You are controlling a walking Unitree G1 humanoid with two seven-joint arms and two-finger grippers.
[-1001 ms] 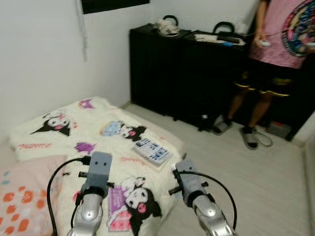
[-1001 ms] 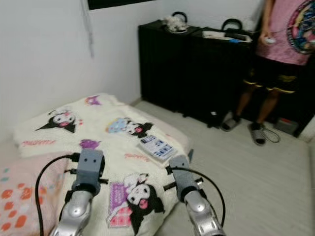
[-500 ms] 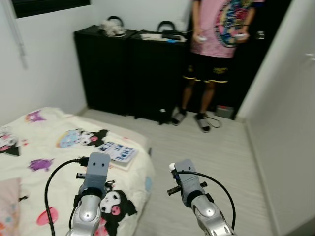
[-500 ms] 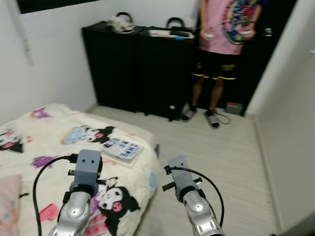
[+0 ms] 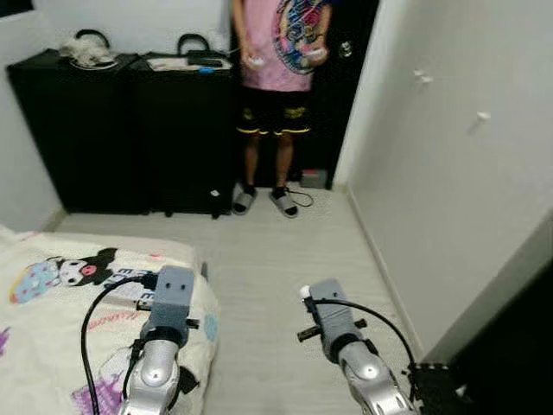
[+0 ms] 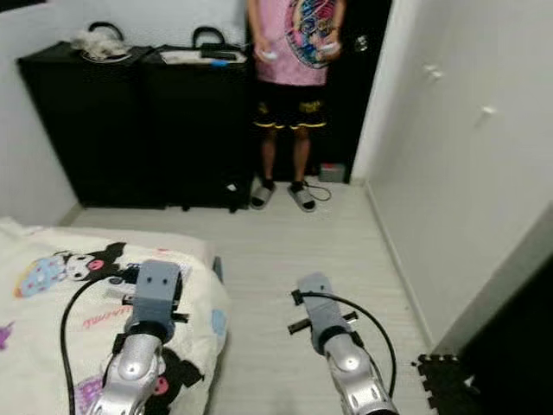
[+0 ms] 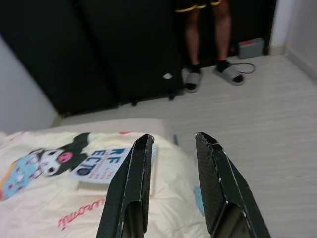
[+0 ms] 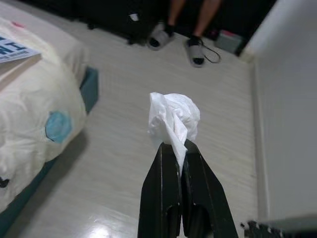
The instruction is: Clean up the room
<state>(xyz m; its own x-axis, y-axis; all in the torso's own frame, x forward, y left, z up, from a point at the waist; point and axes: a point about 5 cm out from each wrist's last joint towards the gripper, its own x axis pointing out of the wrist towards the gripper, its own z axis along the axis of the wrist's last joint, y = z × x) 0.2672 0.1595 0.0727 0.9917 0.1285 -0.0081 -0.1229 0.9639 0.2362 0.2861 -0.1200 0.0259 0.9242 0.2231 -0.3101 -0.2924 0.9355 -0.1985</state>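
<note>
Tissue wad (image 8: 173,119) pinched in right gripper (image 8: 179,148) above the pale floor (image 8: 124,163).
Left gripper (image 7: 172,143) hangs parted and empty over the bed's (image 7: 89,208) corner, near a booklet (image 7: 101,163); a person (image 5: 278,78) stands beyond.

- Small bedroom with a pale wood-look floor (image 5: 285,251), pretty evenly lit.
- Plain white wall (image 5: 449,156) along the right side.
- Two black cabinets (image 5: 121,130) against the far wall, some clutter on top.
- Low bed (image 6: 52,285) on the left, cream cartoon-print cover.
- Dark foam mat (image 6: 445,376) at the bottom right corner.
</note>
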